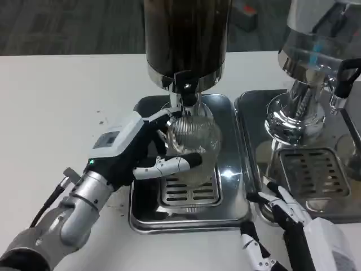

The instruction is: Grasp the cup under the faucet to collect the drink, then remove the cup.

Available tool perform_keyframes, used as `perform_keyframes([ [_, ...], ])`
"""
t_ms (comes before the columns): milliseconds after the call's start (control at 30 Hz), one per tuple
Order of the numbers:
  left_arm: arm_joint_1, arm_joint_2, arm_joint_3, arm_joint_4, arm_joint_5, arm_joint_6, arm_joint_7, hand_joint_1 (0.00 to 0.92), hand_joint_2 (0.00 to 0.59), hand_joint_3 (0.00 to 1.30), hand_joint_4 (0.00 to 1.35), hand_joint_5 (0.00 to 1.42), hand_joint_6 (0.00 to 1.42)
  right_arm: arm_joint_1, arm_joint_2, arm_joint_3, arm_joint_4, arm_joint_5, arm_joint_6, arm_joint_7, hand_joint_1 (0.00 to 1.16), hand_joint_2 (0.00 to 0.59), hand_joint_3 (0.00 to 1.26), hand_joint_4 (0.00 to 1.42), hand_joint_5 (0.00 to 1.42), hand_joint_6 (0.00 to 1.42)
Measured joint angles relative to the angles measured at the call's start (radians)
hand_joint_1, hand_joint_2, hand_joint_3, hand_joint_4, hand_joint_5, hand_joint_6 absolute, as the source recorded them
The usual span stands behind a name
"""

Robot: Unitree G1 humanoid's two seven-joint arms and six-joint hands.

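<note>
Cup first: the clear ribbed glass cup (193, 138) sits in the grip of the left hand (135, 155), standing on the slotted drain grate (190, 191) and upright, so its mouth appears to face up toward the spout; glare makes the exact tilt hard to read.

Nearest the camera, the right hand (287, 226) hangs low over the table's front edge with its fingers spread and nothing in them, well apart from the cup. The left hand is the working one. Its white-and-black fingers wrap the cup's front and left side, one finger lying across the lower front of the glass.

Below the cup, the shallow polished steel drip tray (237, 203) rests on the white table (56, 101). Directly above the cup's rim is the small black faucet (186, 90), fixed under the dark cylindrical drink dispenser (186, 39). That is the relation that matters: the mouth lies just under the spout, so filling calls for holding it there, and removal means drawing it forward and left.

To the right stands a second chrome dispenser (316, 56) on its own steel tray (316, 169).
</note>
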Motion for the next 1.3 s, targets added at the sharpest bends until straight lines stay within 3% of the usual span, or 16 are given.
perform_keyframes([
  [400,0.069,0.065,0.067,-0.106,-0.014,-0.057,0.017,0.071,0.036,0.26,0.56,0.72,1.11,-0.015,0.000,0.001,0.018,0.015,0.000,0.000,0.27,0.445,0.31,0.11,0.13,0.32],
  [767,0.187,0.163,0.176,-0.273,-0.090,-0.106,-0.036,0.068,0.039,0.26,0.57,0.72,1.10,-0.054,-0.012,0.001,0.041,0.036,0.000,0.001,0.27,0.445,0.31,0.11,0.13,0.32],
  [1033,0.297,0.228,0.264,-0.388,-0.202,-0.142,-0.137,0.063,0.078,0.29,0.56,0.66,1.05,-0.082,-0.021,-0.001,0.048,0.054,0.000,0.003,0.26,0.445,0.31,0.11,0.14,0.32],
  [1300,0.398,0.252,0.355,-0.522,-0.396,-0.179,-0.293,0.011,0.076,0.32,0.55,0.65,1.02,-0.109,-0.035,-0.003,0.077,0.067,-0.001,0.005,0.26,0.445,0.31,0.11,0.14,0.32],
])
